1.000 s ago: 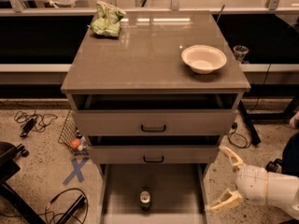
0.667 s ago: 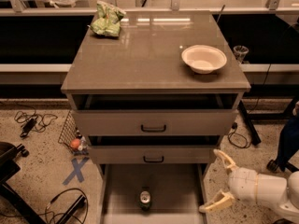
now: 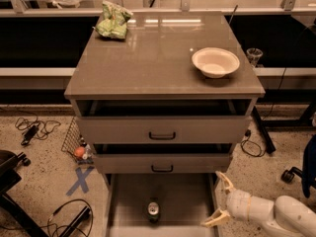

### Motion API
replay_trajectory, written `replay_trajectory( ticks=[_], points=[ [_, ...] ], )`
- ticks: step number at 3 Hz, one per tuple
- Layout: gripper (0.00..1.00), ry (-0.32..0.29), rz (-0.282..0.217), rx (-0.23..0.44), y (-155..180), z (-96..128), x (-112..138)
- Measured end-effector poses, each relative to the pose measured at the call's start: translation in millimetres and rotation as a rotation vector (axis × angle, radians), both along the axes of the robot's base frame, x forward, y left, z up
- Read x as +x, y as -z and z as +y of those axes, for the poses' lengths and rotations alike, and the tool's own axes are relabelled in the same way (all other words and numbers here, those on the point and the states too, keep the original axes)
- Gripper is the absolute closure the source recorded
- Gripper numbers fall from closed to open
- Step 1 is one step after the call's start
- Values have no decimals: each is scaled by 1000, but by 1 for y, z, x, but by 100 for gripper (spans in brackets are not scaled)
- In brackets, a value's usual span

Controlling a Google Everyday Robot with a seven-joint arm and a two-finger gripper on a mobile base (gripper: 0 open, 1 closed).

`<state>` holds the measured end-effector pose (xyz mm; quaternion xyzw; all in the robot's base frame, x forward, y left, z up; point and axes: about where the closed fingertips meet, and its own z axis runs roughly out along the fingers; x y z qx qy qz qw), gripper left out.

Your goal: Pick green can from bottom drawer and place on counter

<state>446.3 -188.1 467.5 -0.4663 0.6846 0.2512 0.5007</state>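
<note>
The green can (image 3: 153, 210) stands upright on the flat grey floor of the pulled-out bottom drawer (image 3: 187, 201), near its front middle, silver top showing. My gripper (image 3: 220, 199) is at the drawer's right edge, to the right of the can and apart from it. Its two pale fingers are spread wide and hold nothing. The white arm reaches in from the lower right. The counter (image 3: 158, 58) is the glossy grey-brown top of the cabinet above.
A white bowl (image 3: 215, 61) sits on the counter's right side and a light green snack bag (image 3: 113, 20) at its back left. The two upper drawers (image 3: 162, 130) stand partly open. Cables and a blue X mark (image 3: 80, 179) lie on the floor at the left.
My gripper and arm have moved left, from beside the cabinet to the right edge of the bottom drawer, closer to the can. The can has not moved.
</note>
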Motion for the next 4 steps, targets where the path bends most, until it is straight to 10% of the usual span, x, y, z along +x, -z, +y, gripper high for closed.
replay_trajectory(
  ticks=[4],
  points=[
    [0,-120,79,138,176,100,30]
  ],
)
